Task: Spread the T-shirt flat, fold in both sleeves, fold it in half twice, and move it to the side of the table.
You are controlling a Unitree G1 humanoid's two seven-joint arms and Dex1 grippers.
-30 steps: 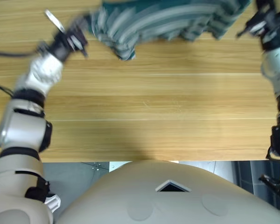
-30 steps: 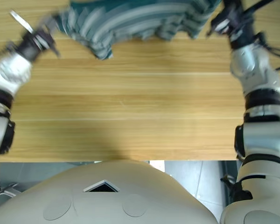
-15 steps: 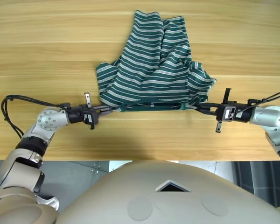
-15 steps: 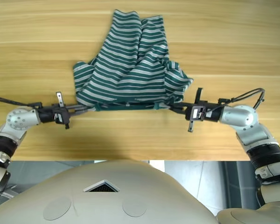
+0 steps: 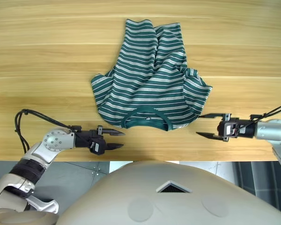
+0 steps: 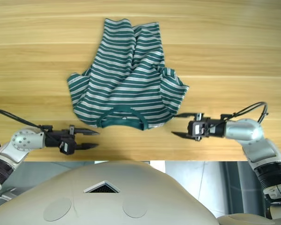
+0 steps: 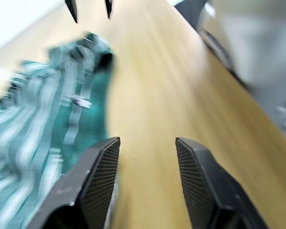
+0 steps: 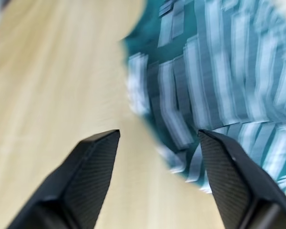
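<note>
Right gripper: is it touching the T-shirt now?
Cannot tell. In the left eye view one jaw tip of the open right gripper meets the edge of the T-shirt; no gap or contact shows plainly.

Clearance around the T-shirt
Wooden table point(image 5: 47, 56) surface borders the rumpled T-shirt point(image 5: 150, 84) on every side; the left gripper point(image 5: 122, 139) and right gripper point(image 5: 199, 125), fingers spread, flank its collar end without contact.

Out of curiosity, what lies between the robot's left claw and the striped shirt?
Bare wooden table between the open left gripper and the T-shirt; the left eye view shows it.
</note>
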